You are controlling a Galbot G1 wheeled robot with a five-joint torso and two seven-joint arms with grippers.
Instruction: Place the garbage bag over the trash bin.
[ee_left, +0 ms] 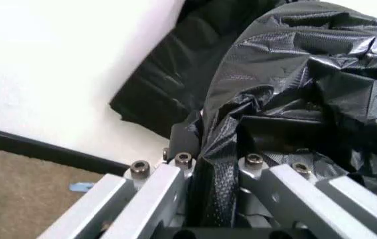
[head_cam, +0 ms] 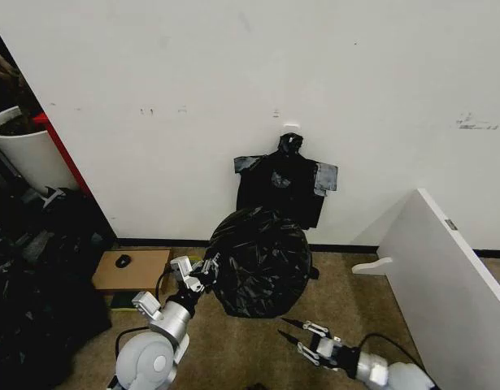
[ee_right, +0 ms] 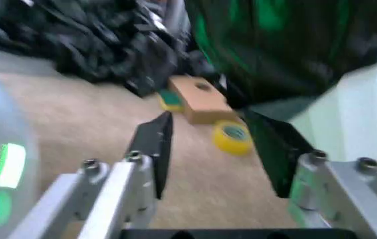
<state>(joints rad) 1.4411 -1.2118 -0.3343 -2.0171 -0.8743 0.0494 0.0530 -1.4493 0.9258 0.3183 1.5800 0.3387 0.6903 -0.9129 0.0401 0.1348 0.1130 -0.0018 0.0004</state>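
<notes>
the left tool (head_cam: 202, 272) is clamped on a fold of the garbage bag (head_cam: 260, 262), pinching the black film at its left edge — the left wrist view shows the plastic bunched between the two fingers (ee_left: 232, 144). the right tool (head_cam: 297, 335) hangs low near the floor, its jaws apart and holding nothing, a little short of the bag's lower right side.

outward from there, the bag stands ballooned over the trash bin (ee_right: 347, 104) in front of the wall; only a pale strip of the bin's side peeks out beneath the black film in the right wrist view. whether the hem is down all round i cannot tell.

risks, as i judge them: the film is thin, so a hard pull from the one pinch could tear it or tip the light bin; letting go early could let trapped air lift the bag back off.

count: one garbage bag, one trash bin, two tools. also one flat black bundle (head_cam: 286, 188) hung on the wall, one yellow tape roll (ee_right: 233, 137), one cardboard box (head_cam: 132, 270).
</notes>
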